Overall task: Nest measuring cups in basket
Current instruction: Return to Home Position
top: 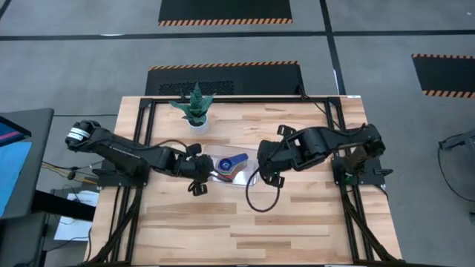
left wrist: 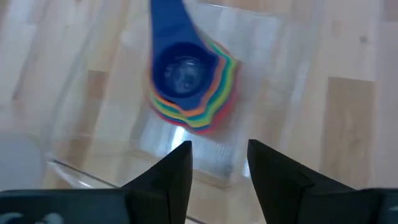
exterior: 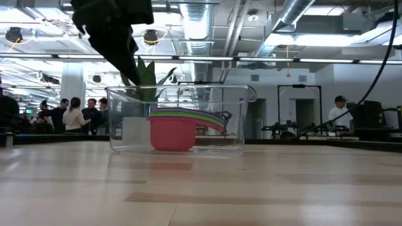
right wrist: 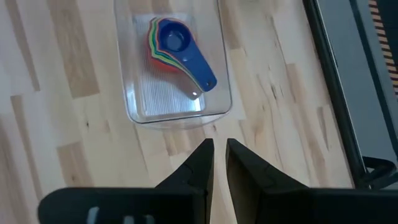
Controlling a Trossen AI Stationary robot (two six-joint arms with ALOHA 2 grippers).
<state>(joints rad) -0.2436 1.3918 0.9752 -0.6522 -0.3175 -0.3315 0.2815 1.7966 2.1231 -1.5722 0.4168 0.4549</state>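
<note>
The measuring cups (right wrist: 171, 40) are nested in the basket (right wrist: 177, 118). The left hand (left wrist: 219, 155), at its 9 o'clock, is open and empty. The right hand (right wrist: 219, 152), at 3 o'clock, is almost closed and empty.

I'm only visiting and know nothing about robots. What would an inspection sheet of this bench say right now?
Surface: pale wooden table inside a black frame.
Job's things: measuring cups nested in one stack, dark blue on top and red outermost, inside the clear basket.
Clutter: a potted plant behind the basket.
Grippers: left gripper over the basket's left end, fingers apart, empty; right gripper just off its right end, fingers together, empty.
Cables: a black cable hangs in a loop from the right arm.
Surroundings: people stand in the room beyond; striped mats lie on the floor.
</note>
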